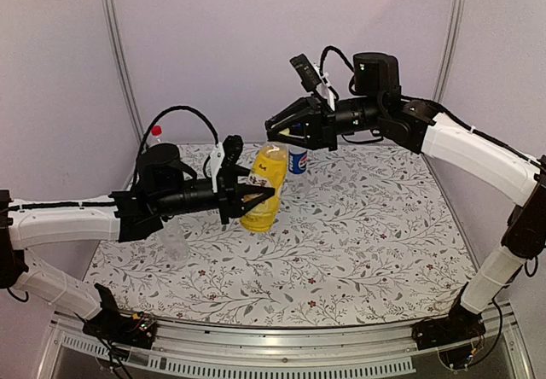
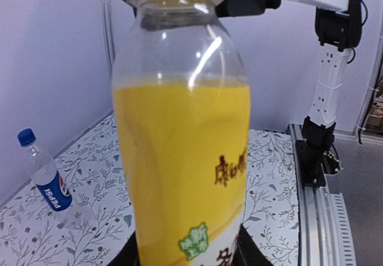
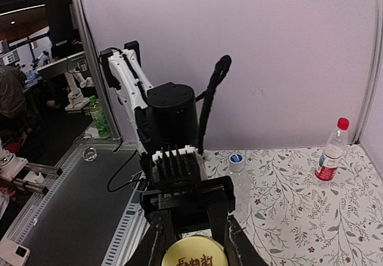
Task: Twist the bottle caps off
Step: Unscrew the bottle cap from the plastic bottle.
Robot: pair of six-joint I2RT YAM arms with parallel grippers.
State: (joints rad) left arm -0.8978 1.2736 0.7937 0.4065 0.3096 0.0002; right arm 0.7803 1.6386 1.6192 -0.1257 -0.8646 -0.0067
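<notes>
Top external: left hand (image 1: pixel 261 195) grips upright yellow bottle (image 1: pixel 271 168); right hand (image 1: pixel 278 128) seemingly clamps cap (image 3: pixel 194 257).

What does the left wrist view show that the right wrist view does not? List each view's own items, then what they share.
Left wrist only: the liquid and label of the yellow bottle, and the blue-label bottle. Right wrist only: the red-capped bottle, the plain clear bottle and the left arm. Both: the yellow cap clamped in the right pincer, and the flowered tablecloth.
</notes>
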